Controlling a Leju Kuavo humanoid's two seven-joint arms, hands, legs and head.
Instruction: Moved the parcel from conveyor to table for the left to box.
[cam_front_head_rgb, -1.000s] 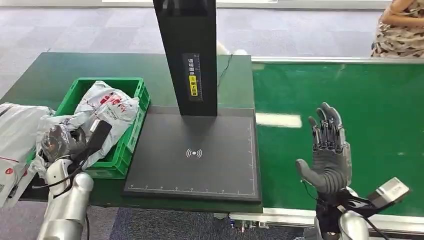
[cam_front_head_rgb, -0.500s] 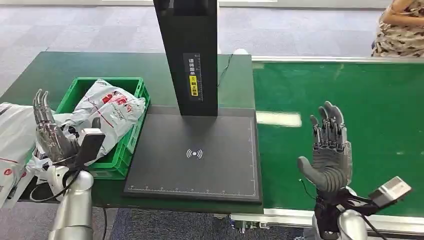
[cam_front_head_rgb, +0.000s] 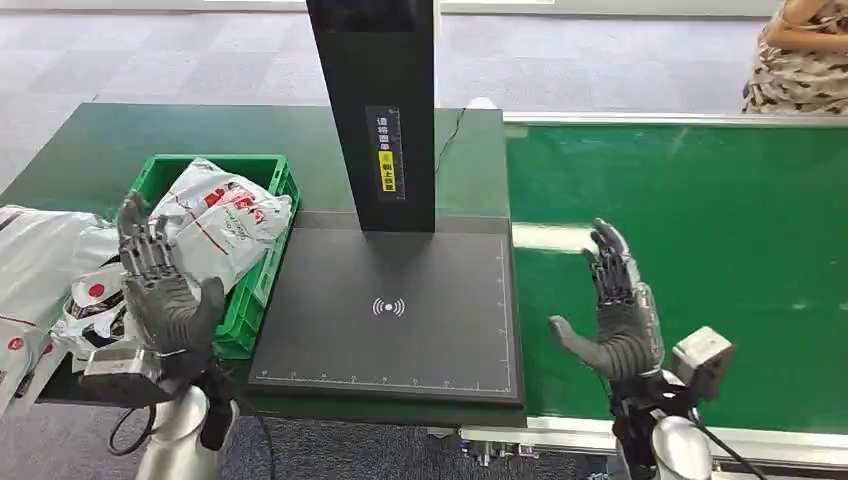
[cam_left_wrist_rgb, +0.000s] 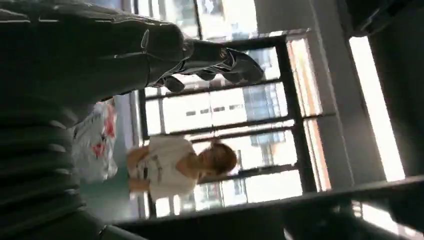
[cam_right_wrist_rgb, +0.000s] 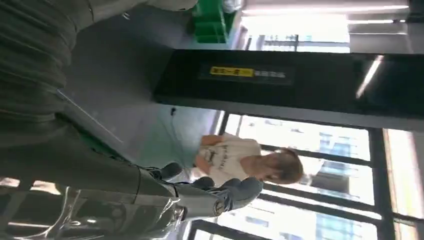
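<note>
The parcel (cam_front_head_rgb: 222, 222), a white bag with red print, lies in the green box (cam_front_head_rgb: 262, 272), which stands on the table (cam_front_head_rgb: 90, 150) just left of the black scanner pad (cam_front_head_rgb: 390, 305), its top bulging above the box rim. The left hand (cam_front_head_rgb: 165, 290) is raised in front of the near left corner of the box, fingers spread and grasping nothing, with the parcel just behind and to its right. The right hand (cam_front_head_rgb: 615, 315) is likewise released, fingers apart, upright over the green conveyor (cam_front_head_rgb: 720, 230) on the far side of the pad from the box.
</note>
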